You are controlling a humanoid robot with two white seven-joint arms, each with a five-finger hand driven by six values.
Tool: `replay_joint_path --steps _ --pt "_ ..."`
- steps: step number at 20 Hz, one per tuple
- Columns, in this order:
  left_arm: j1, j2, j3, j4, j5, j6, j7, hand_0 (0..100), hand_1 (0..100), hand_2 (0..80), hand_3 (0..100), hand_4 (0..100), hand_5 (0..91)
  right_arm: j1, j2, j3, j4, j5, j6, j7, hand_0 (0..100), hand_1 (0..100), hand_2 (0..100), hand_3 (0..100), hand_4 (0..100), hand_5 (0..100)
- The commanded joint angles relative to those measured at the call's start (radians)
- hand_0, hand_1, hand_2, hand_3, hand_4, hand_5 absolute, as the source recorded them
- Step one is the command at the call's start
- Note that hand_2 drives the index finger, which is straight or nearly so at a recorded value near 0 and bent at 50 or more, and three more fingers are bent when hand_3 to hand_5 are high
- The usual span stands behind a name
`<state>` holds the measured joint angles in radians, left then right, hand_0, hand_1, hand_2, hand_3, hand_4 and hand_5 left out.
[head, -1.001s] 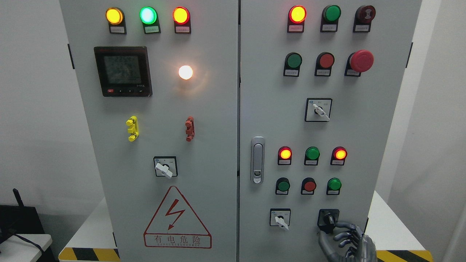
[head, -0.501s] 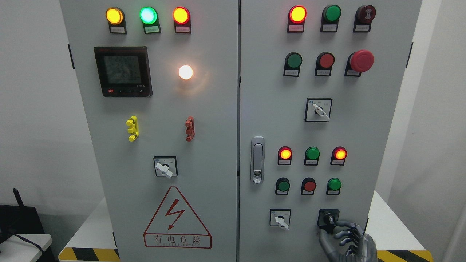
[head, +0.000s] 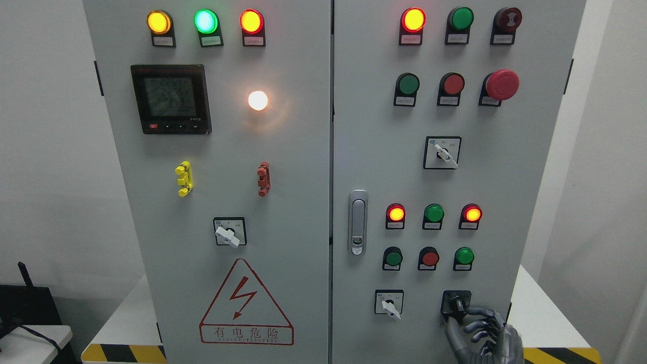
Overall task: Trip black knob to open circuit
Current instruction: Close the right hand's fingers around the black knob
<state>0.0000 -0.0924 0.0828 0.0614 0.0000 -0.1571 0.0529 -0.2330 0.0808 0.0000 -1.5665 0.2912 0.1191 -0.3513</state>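
I have the right robot hand (head: 480,331), grey metal with jointed fingers, up at the bottom right corner of the grey steel control cabinet (head: 303,151). Its fingers (head: 475,311) are curled, the top one and the thumb reaching to the small black rotary knob (head: 457,305), which sits on a black square plate low on the cabinet's right door. From my view the fingertips touch the knob's right and lower sides, but I cannot tell whether they truly grip it. The knob's handle points up and slightly left.

Just left of it I see a white-handled selector switch (head: 389,303) on a square plate. Above both is a row of three push buttons, green, red and green (head: 428,258), and above those three round lamps, the outer two lit red (head: 396,214). A silver door latch (head: 358,222) stands to the left of these, near the seam between the doors.

The cabinet stands on a white table (head: 546,313) with yellow-and-black striped edging.
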Motion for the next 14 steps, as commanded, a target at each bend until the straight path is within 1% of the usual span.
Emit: replay_joint_path --steps 1,14 --pt "-0.008 0.0 0.0 0.0 -0.032 0.001 0.001 12 39 0.0 0 0 0.0 0.0 0.002 -0.014 0.013 0.0 0.001 0.0 30 81 45 74 83 96" --pt "-0.008 0.0 0.0 0.0 -0.034 0.001 0.001 12 39 0.0 0 0 0.0 -0.014 0.004 -0.012 0.017 0.014 0.001 0.0 31 81 49 77 85 97"
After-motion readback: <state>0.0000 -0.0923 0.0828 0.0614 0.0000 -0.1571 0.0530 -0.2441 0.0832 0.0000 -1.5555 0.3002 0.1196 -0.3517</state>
